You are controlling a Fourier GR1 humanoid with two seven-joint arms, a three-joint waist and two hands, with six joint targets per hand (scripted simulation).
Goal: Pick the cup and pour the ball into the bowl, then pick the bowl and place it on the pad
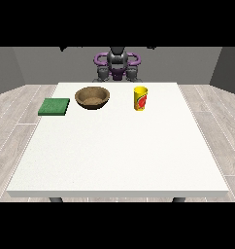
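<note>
A: What lies on the large white worktop (114, 151)?

B: Three things, all in the upper half of the frame. A yellow cup with a red mark (141, 98) stands upright, right of centre. A round brown wooden bowl (92, 97) sits left of centre, well apart from the cup. A flat green square pad (54, 107) lies at the upper left, near the bowl but not touching it.

A: And the ball?

B: Not visible; I judge it to be inside the cup, hidden by the wall.

A: Where are the robot's hands?

B: The grey and purple robot (117, 65) is small at the top centre, behind the worktop's far edge. Neither hand is in clear view, so I cannot tell how the fingers lie.

A: What could go wrong from here?

B: As a judgement only: the cup is tall and narrow, so a sideways nudge on approach could tip it and spill the ball early. Pouring from beside rather than above the bowl could send the ball rolling over the worktop. The bowl is wide and shallow, so a grasp on its rim could tilt it on the way to the pad.
</note>
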